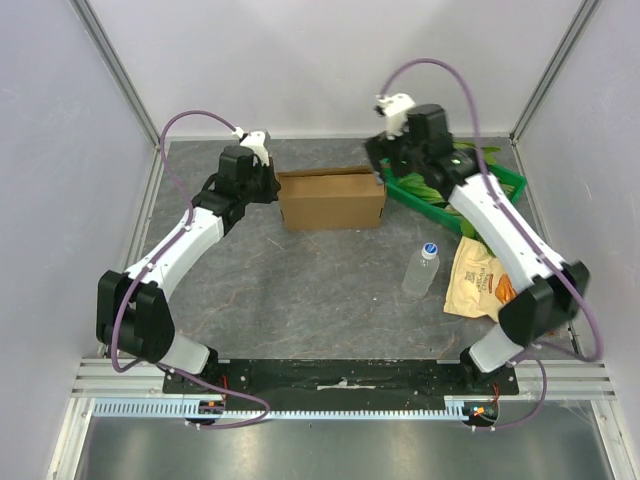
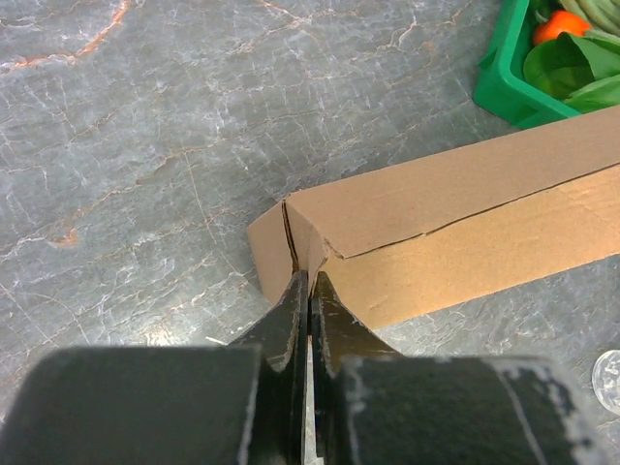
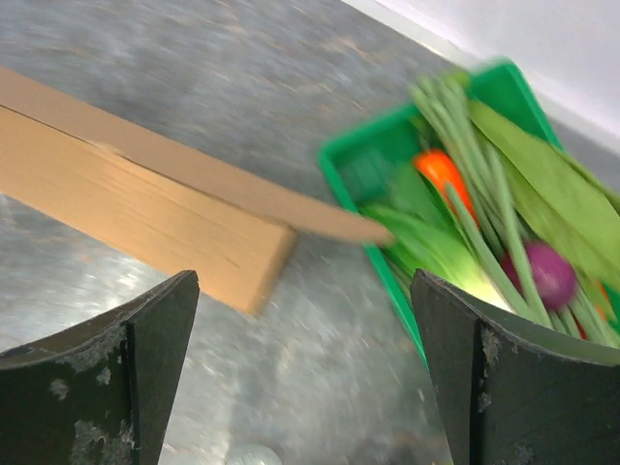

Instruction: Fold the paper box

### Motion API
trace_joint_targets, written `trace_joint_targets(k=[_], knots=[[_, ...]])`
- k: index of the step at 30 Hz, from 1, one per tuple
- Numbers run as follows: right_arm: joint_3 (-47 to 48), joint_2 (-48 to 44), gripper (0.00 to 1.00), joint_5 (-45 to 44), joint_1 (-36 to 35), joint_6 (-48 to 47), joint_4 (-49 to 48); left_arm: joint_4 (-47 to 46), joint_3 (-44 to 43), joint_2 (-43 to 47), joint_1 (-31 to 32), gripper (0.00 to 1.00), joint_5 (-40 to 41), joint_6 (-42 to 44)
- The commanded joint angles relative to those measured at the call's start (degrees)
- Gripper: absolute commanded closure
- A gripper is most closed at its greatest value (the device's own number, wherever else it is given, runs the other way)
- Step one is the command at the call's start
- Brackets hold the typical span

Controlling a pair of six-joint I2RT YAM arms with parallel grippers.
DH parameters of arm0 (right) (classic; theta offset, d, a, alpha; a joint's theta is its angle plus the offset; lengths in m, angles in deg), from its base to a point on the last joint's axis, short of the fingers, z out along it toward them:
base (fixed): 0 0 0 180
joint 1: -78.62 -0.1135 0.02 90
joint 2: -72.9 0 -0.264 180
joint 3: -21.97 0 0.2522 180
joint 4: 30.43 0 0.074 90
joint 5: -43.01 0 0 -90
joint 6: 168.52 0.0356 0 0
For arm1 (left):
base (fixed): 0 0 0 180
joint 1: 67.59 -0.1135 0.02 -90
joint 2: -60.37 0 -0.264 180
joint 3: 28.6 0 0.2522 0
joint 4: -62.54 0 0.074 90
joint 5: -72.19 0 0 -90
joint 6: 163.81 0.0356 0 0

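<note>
The paper box (image 1: 332,200) is a long brown cardboard shape lying on the grey table in mid-view, its back top flap still up. My left gripper (image 1: 272,186) is at its left end. In the left wrist view that gripper (image 2: 308,283) is shut, with the edge of a cardboard flap between the fingers, and its tips rest against the corner seam of the paper box (image 2: 465,223). My right gripper (image 1: 381,162) hovers over the box's right end. The right wrist view shows it (image 3: 302,283) wide open and empty above bare table, with the end of the paper box (image 3: 126,213) ahead to the left.
A green tray (image 1: 508,181) of vegetables stands just right of the box, seen also as the green tray (image 3: 354,167) in the right wrist view. A clear bottle (image 1: 421,270) lies in front of it, and a tan snack bag (image 1: 480,282) beside that. White walls enclose the table.
</note>
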Motion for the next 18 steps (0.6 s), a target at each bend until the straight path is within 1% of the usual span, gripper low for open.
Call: trace_joint_targets(k=[1, 2, 3, 5, 6, 9, 10, 11, 13, 16, 18], knots=[[-13.2, -9.9, 0.02, -1.0, 6.0, 2.7, -5.0, 10.3, -1.4, -2.4, 0.1, 0.98, 0.2, 2.9], [-15.6, -12.8, 0.02, 0.2, 7.1, 1.7, -9.0, 10.6, -2.0, -2.4, 0.1, 0.98, -0.1, 3.3], [-19.9, -13.8, 0.04, 4.7, 8.4, 0.1, -11.2, 11.0, -2.3, -2.5, 0.1, 0.98, -0.2, 3.5], [-22.0, -15.0, 0.09, 8.8, 11.0, -2.4, -14.5, 12.0, -3.3, -2.8, 0.1, 0.98, -0.2, 4.0], [-23.9, -15.0, 0.1, 13.9, 11.5, -6.4, -15.8, 12.3, -3.7, -3.1, 0.1, 0.98, -0.2, 4.2], [-25.0, -13.6, 0.16, 16.9, 12.3, -10.7, -19.2, 13.4, -4.8, -3.7, 0.1, 0.98, -0.6, 4.8], [-25.3, -13.1, 0.17, 17.9, 14.0, -10.8, -20.8, 13.7, -5.2, -3.9, 0.1, 0.98, -0.8, 5.0], [-25.3, -12.1, 0.18, 18.0, 14.2, -11.0, -22.7, 14.0, -5.3, -4.1, 0.1, 0.98, -0.9, 5.1], [-25.7, -11.2, 0.19, 19.7, 14.8, -13.8, -24.1, 14.1, -5.2, -4.1, 0.1, 0.98, -1.3, 5.2], [-25.8, -8.7, 0.21, 20.0, 15.2, -15.7, -26.5, 14.2, -5.4, -4.2, 0.1, 0.98, -1.9, 5.3], [-26.2, -7.2, 0.21, 20.1, 15.2, -16.1, -27.9, 14.3, -5.6, -4.5, 0.1, 0.98, -2.4, 5.6]])
